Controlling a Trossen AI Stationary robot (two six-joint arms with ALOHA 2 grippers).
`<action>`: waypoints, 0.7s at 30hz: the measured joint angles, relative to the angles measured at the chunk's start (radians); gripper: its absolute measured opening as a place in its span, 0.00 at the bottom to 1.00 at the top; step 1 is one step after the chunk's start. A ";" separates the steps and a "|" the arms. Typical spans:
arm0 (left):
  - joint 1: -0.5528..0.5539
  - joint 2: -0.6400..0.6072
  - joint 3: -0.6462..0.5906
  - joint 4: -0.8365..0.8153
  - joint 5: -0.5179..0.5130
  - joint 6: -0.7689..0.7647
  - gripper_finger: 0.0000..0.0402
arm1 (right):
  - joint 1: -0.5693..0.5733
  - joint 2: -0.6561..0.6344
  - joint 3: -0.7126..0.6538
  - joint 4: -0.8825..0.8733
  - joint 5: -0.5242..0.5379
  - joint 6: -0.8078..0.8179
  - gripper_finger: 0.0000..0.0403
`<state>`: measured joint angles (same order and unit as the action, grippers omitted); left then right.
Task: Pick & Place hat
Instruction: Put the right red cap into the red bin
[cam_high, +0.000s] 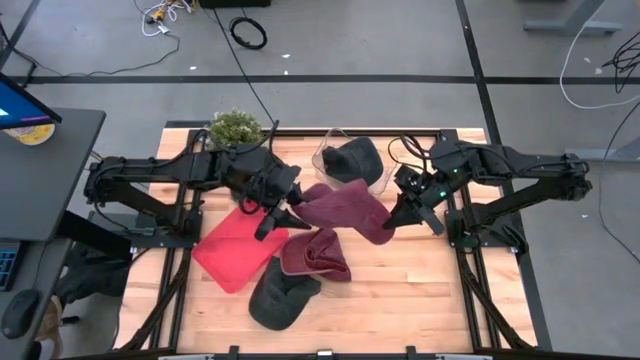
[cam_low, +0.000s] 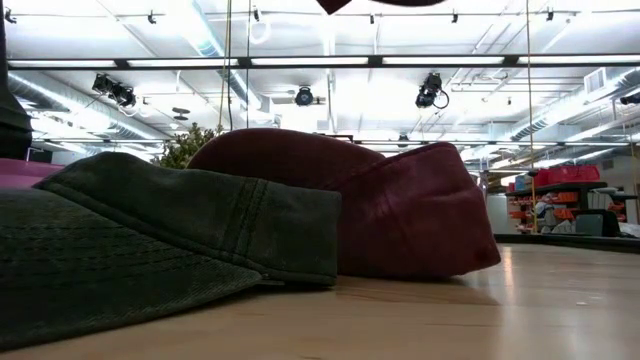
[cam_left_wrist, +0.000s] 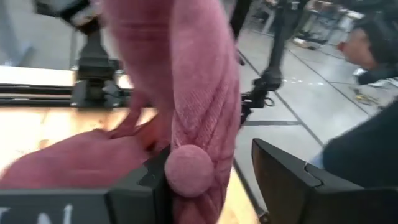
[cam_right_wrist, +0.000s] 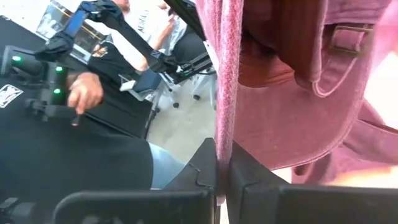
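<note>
A maroon hat (cam_high: 345, 210) hangs in the air between both arms, above the table's middle. My right gripper (cam_high: 395, 218) is shut on its right end; in the right wrist view the hat (cam_right_wrist: 292, 93) shows its back strap and buckle (cam_right_wrist: 348, 34). My left gripper (cam_high: 280, 215) is open at the hat's left end. In the left wrist view the crown with its top button (cam_left_wrist: 188, 171) lies between the fingers. Only a sliver of the hat (cam_low: 380, 3) shows at the top of the low view. My left gripper stands open around the hat's crown; the top button (cam_left_wrist: 188, 171) lies against the inner side of one finger (cam_left_wrist: 146, 183), while the other finger (cam_left_wrist: 292, 180) stays clear of the cloth. My right gripper pinches a thin edge of the hat (cam_right_wrist: 222, 134) between its two fingers, near the back strap. The hat is lifted clear of the table, and its body spreads away from the fingers.
On the table lie a second maroon hat (cam_high: 315, 255), a dark green cap (cam_high: 283, 295) at the near edge, and a red cloth piece (cam_high: 235, 250). A clear container (cam_high: 325, 160) at the far edge holds a dark cap (cam_high: 355, 160). A plant (cam_high: 235, 128) stands far left. A person (cam_right_wrist: 84, 93) stands beyond.
</note>
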<state>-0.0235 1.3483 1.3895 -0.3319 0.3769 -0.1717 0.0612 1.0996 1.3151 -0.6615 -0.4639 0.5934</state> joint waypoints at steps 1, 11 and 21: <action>0.000 0.000 0.000 0.004 0.008 0.000 0.45 | -0.006 0.000 0.000 -0.011 0.000 -0.002 0.00; 0.004 0.000 0.000 0.027 0.012 0.001 0.11 | -0.037 0.000 0.000 -0.037 0.001 -0.051 0.01; 0.020 0.000 0.000 0.025 -0.018 0.025 0.10 | -0.048 0.002 0.000 -0.055 0.036 0.002 0.17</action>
<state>-0.0039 1.3487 1.3895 -0.3074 0.3590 -0.1470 0.0132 1.1020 1.3151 -0.7165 -0.4281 0.5951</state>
